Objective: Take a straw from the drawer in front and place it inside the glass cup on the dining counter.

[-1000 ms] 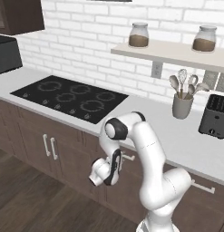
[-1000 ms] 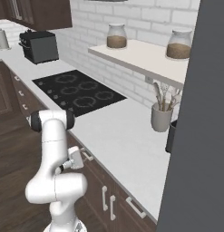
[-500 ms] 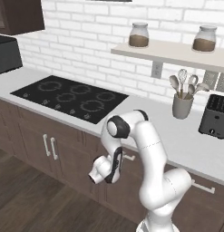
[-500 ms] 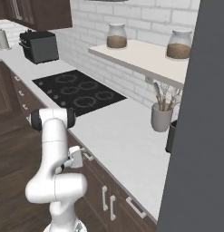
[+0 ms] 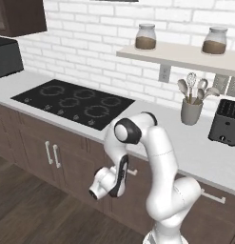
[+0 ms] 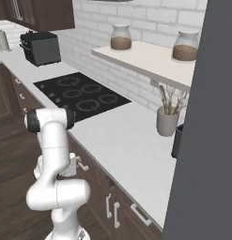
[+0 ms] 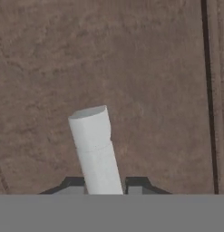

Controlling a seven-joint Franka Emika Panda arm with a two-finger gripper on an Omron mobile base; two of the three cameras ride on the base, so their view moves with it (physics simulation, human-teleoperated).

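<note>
In the hand view the dark-brown front of the drawer [image 7: 154, 68] fills the background. Its pale bar handle [image 7: 96, 149] runs up between my gripper's [image 7: 105, 183] two dark fingertips [image 7: 73, 183], which press on it from both sides. From the left base view, my gripper [image 5: 124, 174] is held low against the cabinet front under the worktop, at the handle [image 5: 132, 172]. In the right base view the hand [image 6: 70, 168] sits behind the arm next to that handle [image 6: 82, 164]. The drawer looks slightly open. The straw, the glass cup and the dining counter are out of view.
A black hob [image 5: 73, 102] sits in the grey-white worktop [image 5: 185, 145]. A grey utensil holder [image 5: 191, 110] and a dark toaster [image 5: 225, 122] stand to the right. Two jars rest on a shelf [image 5: 185, 53]. Cabinet doors with vertical handles [image 5: 51, 155] lie left of the arm. Wood floor [image 5: 38, 214] lies below.
The fingers have closed in onto the drawer handle. The arm and hand have moved back from the cabinet.
</note>
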